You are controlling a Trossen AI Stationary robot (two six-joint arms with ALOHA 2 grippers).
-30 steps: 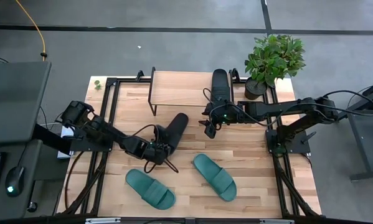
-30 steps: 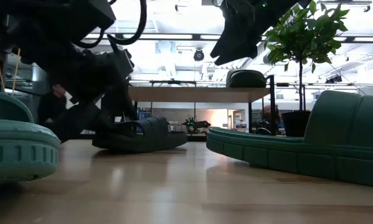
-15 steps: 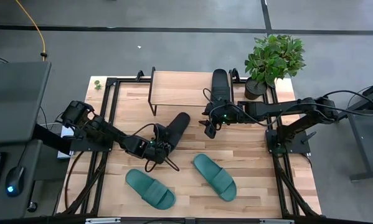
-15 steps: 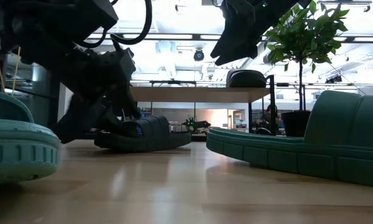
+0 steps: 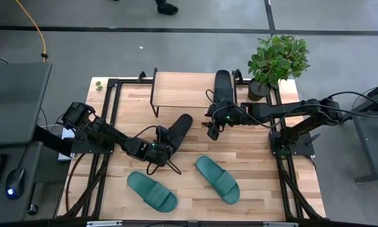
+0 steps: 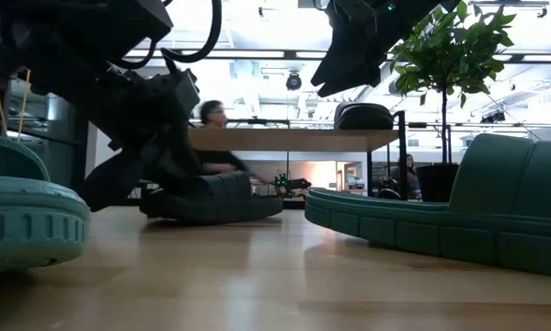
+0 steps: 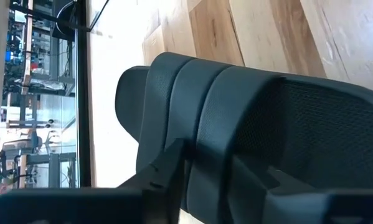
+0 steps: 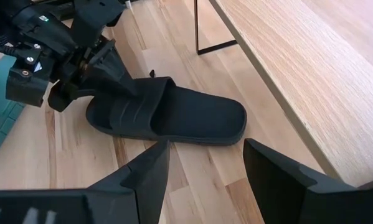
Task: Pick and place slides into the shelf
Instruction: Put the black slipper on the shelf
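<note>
A pale wooden counter (image 5: 252, 157) stood on grey flooring, a potted plant (image 5: 277, 60) at its far corner. The left tool (image 5: 165, 146) sat at the strap end of a black slide (image 5: 177, 130) lying near the shelf (image 5: 182, 89); its fingers (image 7: 167, 171) straddled the strap, seemingly pinching it, though contact was hard to confirm. The right tool (image 5: 212, 131) hung empty and half open beside the shelf, where another black slide (image 5: 223, 85) already rested. Two teal slides (image 5: 217, 178) waited nearer the front. A firm, centred grip on the strap before lifting would probably keep the sandal from swinging.
</note>
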